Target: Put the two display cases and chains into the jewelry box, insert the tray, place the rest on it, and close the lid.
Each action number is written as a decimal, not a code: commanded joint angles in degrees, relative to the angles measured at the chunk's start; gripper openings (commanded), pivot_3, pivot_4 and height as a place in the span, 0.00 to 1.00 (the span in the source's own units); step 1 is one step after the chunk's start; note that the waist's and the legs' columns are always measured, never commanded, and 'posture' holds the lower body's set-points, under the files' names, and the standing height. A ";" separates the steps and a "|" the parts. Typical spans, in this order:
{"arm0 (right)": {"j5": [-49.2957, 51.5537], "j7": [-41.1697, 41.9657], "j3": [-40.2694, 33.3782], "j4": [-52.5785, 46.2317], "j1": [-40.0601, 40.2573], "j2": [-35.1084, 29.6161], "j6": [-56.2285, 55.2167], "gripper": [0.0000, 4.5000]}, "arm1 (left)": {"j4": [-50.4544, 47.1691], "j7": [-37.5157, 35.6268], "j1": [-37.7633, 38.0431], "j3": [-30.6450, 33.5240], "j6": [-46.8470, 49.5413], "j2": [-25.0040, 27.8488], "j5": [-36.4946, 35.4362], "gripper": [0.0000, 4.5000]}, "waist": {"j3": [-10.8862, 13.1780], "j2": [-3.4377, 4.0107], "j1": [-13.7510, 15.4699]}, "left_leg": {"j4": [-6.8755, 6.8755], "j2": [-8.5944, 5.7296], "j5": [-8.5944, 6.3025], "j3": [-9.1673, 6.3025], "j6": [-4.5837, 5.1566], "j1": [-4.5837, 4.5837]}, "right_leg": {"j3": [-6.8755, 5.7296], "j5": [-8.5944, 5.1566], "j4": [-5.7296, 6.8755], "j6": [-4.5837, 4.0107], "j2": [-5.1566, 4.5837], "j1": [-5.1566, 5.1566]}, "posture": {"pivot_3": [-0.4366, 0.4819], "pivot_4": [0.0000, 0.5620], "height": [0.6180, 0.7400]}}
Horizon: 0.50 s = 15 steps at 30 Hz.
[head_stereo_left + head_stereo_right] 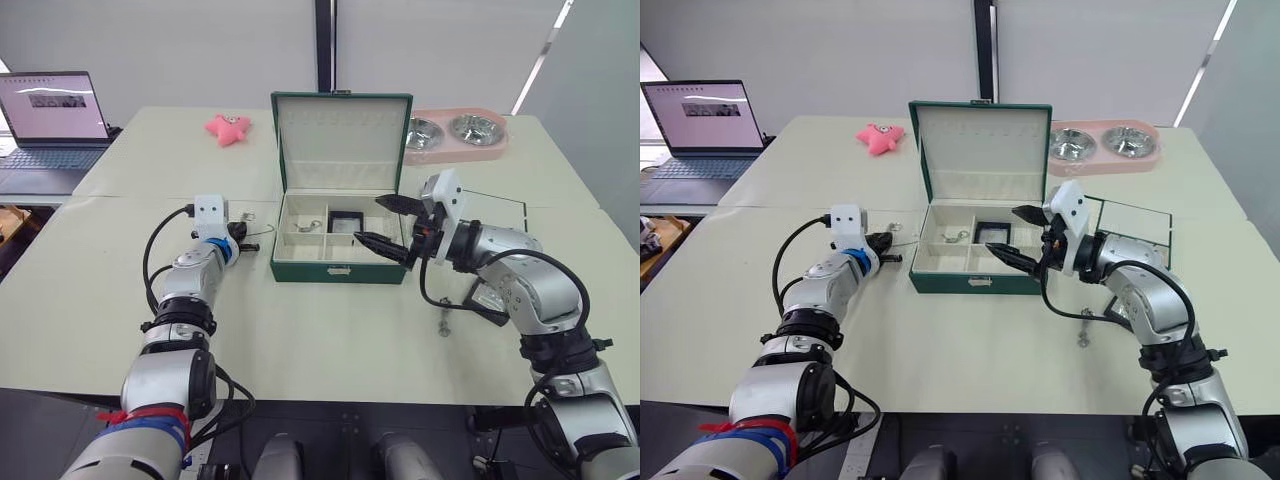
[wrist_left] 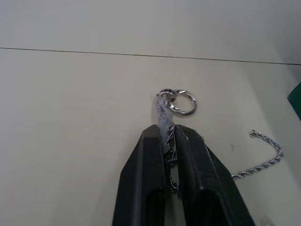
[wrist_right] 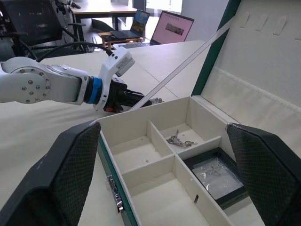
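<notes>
The green jewelry box (image 1: 320, 270) stands open at mid-table, its lid (image 1: 342, 135) upright. One back compartment holds a silver chain (image 3: 178, 139), and a black display case (image 1: 346, 221) lies in the compartment beside it. Left of the box, my left gripper (image 1: 243, 232) rests low on the table, shut on another silver chain (image 2: 263, 162) whose ring (image 2: 182, 102) sticks out past the fingertips. My right gripper (image 1: 370, 220) hangs open over the box's right side, nothing between its fingers.
A flat cream tray with a green edge (image 1: 500, 212) lies right of the box behind my right arm. A small metal piece (image 1: 445, 328) sits near the front right. At the back are a pink double bowl (image 1: 455, 135), a pink toy (image 1: 228, 128) and a laptop (image 1: 55, 120).
</notes>
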 commanded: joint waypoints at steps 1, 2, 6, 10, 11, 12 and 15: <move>0.28 0.26 -1.97 -1.53 -0.36 -0.61 -0.61 1.00 | 1.80 -0.30 0.73 -0.40 0.80 -0.32 0.28 0.00 | 0.00 0.00 0.00 | 0.00 0.00 0.00 0.00 0.00 0.00 | 0.00 0.00 0.00 0.00 0.00 0.00 | 0.48 0.27 1.00; 0.29 0.23 -1.99 -1.55 -0.34 -0.63 -0.61 1.00 | 1.85 -0.31 0.72 -0.36 0.77 -0.34 0.33 0.00 | 0.00 0.00 0.00 | 0.00 0.00 0.00 0.00 0.00 0.00 | 0.00 0.00 0.00 0.00 0.00 0.00 | 0.48 0.27 1.00; 0.32 0.25 -2.12 -1.60 -0.28 -0.70 -0.57 1.00 | 1.75 -0.62 0.77 -0.32 0.15 -0.46 0.35 0.00 | 0.00 0.00 0.00 | 0.00 0.00 0.00 0.00 0.00 0.00 | 0.00 0.00 0.00 0.00 0.00 0.00 | 0.48 0.27 1.00; 0.10 0.04 -2.37 -1.45 -0.20 -0.63 -0.95 1.00 | -1.20 -1.36 1.30 0.10 -0.10 -0.25 -0.42 0.00 | 0.00 0.00 0.00 | 0.00 0.00 0.00 0.00 0.00 -0.01 | 0.00 0.00 0.00 0.00 0.00 0.00 | 0.48 0.27 1.00; 0.04 0.04 -2.43 -1.28 -0.30 -0.60 -1.15 1.00 | -2.79 -1.61 1.71 0.33 0.33 -0.01 -0.78 0.00 | 0.00 0.00 -0.01 | 0.00 0.00 0.00 0.00 0.00 -0.01 | 0.00 0.00 0.00 0.00 0.00 0.00 | 0.48 0.27 1.00; 0.00 0.04 -2.47 -1.16 -0.37 -0.58 -1.29 1.00 | -4.00 -1.77 2.04 0.48 0.72 0.16 -1.03 0.00 | 0.00 0.00 -0.01 | 0.00 0.00 0.00 0.00 0.00 -0.02 | 0.00 0.00 -0.01 0.00 0.00 0.00 | 0.48 0.27 1.00; 0.38 0.66 -2.65 -1.07 -0.71 -0.53 -1.56 1.00 | -11.76 -2.24 4.86 0.99 4.62 0.75 -2.35 0.00 | 0.00 0.00 -0.04 | -0.01 0.01 0.04 0.00 -0.07 -0.03 | 0.01 0.00 -0.01 0.00 0.00 -0.03 | 0.48 0.27 1.00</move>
